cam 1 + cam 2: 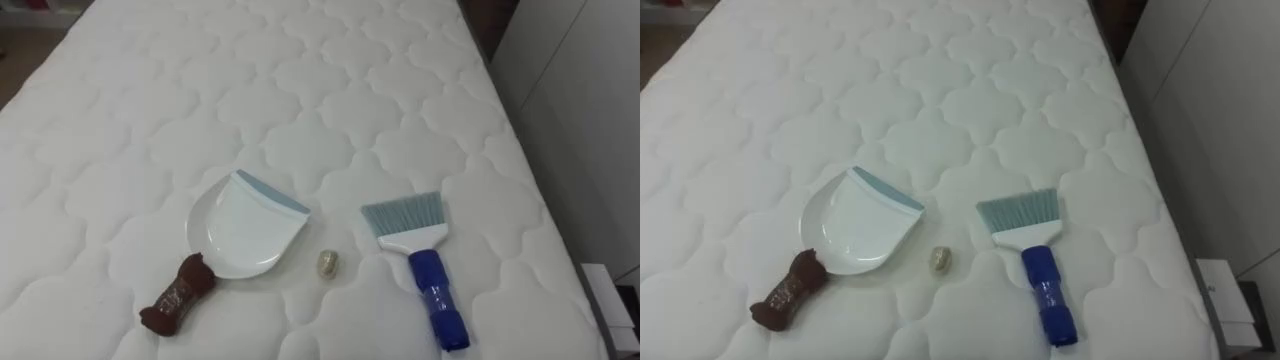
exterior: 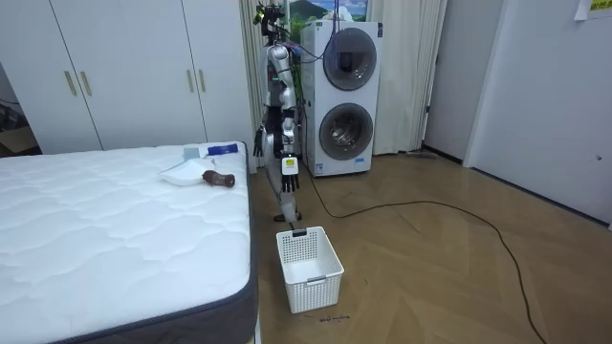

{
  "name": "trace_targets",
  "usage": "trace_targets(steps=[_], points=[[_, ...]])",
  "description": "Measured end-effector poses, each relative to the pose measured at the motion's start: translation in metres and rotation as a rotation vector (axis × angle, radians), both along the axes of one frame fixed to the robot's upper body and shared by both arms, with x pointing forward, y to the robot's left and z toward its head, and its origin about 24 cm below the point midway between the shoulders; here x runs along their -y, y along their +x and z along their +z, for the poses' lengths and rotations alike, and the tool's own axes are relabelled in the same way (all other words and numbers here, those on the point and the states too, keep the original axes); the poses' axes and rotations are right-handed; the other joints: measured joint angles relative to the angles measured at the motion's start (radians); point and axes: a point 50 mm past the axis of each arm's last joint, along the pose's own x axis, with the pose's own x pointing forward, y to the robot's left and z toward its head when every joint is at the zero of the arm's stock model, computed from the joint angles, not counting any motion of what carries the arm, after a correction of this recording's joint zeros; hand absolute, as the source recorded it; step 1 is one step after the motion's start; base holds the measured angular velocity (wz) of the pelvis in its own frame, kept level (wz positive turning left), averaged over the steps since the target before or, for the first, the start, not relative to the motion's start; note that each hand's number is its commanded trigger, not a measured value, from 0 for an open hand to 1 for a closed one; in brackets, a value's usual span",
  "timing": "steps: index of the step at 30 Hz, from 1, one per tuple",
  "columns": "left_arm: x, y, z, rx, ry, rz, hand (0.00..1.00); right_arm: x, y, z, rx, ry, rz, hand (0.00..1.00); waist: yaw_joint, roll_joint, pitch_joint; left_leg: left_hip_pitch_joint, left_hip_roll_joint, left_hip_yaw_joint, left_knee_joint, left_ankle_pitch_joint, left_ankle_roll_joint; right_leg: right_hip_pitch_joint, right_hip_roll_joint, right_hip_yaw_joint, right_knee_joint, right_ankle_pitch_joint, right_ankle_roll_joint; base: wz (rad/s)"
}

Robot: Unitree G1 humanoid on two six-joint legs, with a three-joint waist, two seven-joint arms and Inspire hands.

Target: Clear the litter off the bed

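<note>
You worked in a home, in a bedroom. A big bed (image 2: 115, 229) with a soft white top took up one side. Tall white cupboards (image 2: 124, 72) stood along the wall behind it. Two washing machines (image 2: 346, 100) sat one on top of the other. A white basket (image 2: 309, 269) stood on the wood floor (image 2: 440, 277).

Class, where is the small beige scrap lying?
Left eye view, lower middle: the small beige scrap lies between the white dustpan, left, and blue-handled brush, right.
</note>
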Motion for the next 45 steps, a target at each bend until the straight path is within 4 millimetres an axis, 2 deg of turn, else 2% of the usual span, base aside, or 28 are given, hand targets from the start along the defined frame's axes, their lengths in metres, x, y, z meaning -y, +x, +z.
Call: trace_targets(steps=[15,21,24,26,31,34,38,45], points=[[0.005,0.000,-0.001,0.007,0.003,0.008,0.00,-0.002,-0.001,-0.001,-0.001,0.002,-0.016,0.00,0.000,-0.006,-0.0012,-0.006,0.000,-0.002,0.002,0.000,0.000,0.000,0.000,-0.002,-0.002,0.000,0.000,0.00],[-0.001,0.005,0.001,0.040,0.094,0.042,0.00,-0.004,-0.003,-0.001,-0.010,-0.018,-0.041,0.00,0.003,-0.011,-0.0006,-0.004,-0.001,-0.004,0.002,0.000,0.000,0.000,0.001,0.000,-0.001,0.000,0.000,0.00],[-0.009,0.010,0.004,0.102,0.173,0.121,0.00,-0.003,-0.005,-0.002,-0.017,-0.023,-0.046,0.00,0.003,-0.008,-0.0020,-0.002,-0.001,-0.003,0.003,0.000,0.000,0.000,0.000,-0.004,0.001,0.000,0.000,0.00],[-0.014,0.021,0.007,0.166,0.224,0.149,0.00,-0.003,-0.005,-0.002,-0.014,-0.024,-0.044,0.00,0.004,-0.005,-0.0017,-0.004,-0.001,-0.004,0.003,0.000,0.000,-0.001,0.000,-0.005,0.001,0.000,0.000,0.02],[-0.035,0.063,0.029,0.440,0.401,0.235,0.00,-0.002,-0.004,-0.001,0.010,-0.030,-0.039,0.00,0.004,0.002,-0.0026,-0.008,-0.002,-0.015,0.005,0.000,0.000,0.001,0.000,-0.014,0.000,0.000,0.000,0.05],[-0.037,0.078,0.037,0.538,0.451,0.249,0.00,-0.001,-0.002,0.000,0.028,-0.035,-0.036,0.00,0.001,0.012,-0.0032,-0.006,-0.003,-0.014,-0.002,0.000,0.000,0.002,0.001,-0.014,0.000,0.001,0.000,0.00],[-0.037,0.097,0.048,0.645,0.488,0.246,0.00,0.001,-0.001,0.000,0.041,-0.036,-0.030,0.00,0.002,0.010,-0.0001,-0.012,-0.003,-0.013,-0.004,0.000,0.000,-0.007,0.000,-0.014,-0.001,0.001,0.000,0.00],[-0.031,0.121,0.059,0.786,0.513,0.218,0.00,0.003,0.000,0.001,0.058,-0.034,-0.012,0.00,0.001,0.008,-0.0012,-0.008,-0.002,-0.009,-0.007,0.000,0.000,-0.006,0.000,-0.013,-0.001,0.002,0.001,0.00]])
